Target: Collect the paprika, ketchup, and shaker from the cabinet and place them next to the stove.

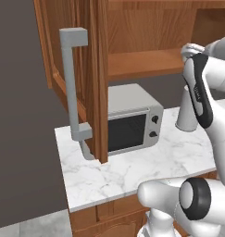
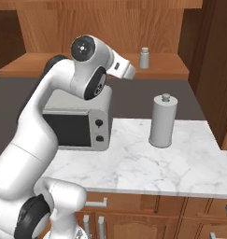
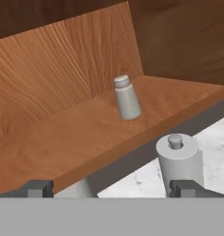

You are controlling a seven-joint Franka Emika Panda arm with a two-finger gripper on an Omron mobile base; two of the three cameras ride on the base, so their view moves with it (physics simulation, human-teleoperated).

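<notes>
The arm point(image 2: 49, 121) is raised from the base, bent at a dark elbow joint and carried forward at the upper forearm; in the right base view the forearm is seen stretching away to the right. The gripper point(image 3: 111, 189) is held tilted downward, its jaws spread wide, with nothing between them. Its two dark fingertips point(image 3: 37, 189) are seen at the bottom of the hand view, well apart.

The cabinet point(image 1: 97, 69) is warm brown wood with visible grain, its bar handle point(image 1: 72, 83) flat grey. The shaker point(image 3: 126, 98) is pale grey-white. The knob-topped cylinder point(image 2: 163, 120) is grey, the microwave point(image 2: 80, 122) grey with a dark door, the counter point(image 2: 147, 165) white marble veined grey.
</notes>
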